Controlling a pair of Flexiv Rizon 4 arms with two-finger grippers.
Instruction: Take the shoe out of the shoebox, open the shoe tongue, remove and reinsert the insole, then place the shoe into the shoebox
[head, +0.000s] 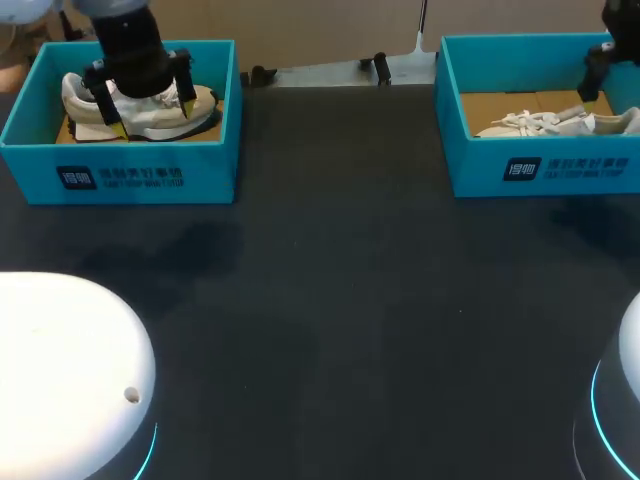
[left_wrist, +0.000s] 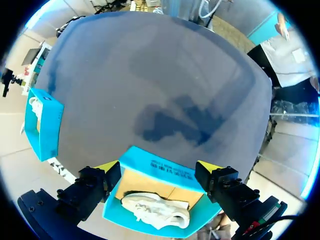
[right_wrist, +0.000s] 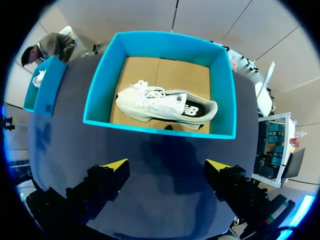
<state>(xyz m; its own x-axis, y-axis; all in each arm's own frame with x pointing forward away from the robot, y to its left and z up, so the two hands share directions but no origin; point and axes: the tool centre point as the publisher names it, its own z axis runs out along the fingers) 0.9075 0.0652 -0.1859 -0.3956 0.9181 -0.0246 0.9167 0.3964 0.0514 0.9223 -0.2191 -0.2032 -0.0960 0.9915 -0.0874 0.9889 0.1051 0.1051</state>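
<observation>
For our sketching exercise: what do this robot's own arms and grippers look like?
The left gripper and right gripper each have two blocky black fingers ending in wedge-shaped bright yellow tips. The arm bases are smooth white domes edged with a cyan light ring.

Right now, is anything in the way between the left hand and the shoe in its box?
No, nothing I can see. The shoebox has no lid, and the open left hand is right over the shoe, one finger at each side.

the left hand (head: 152, 112) hides the shoe's (head: 205, 103) middle, and the right shoebox (head: 540, 172) looks cut off.
</observation>
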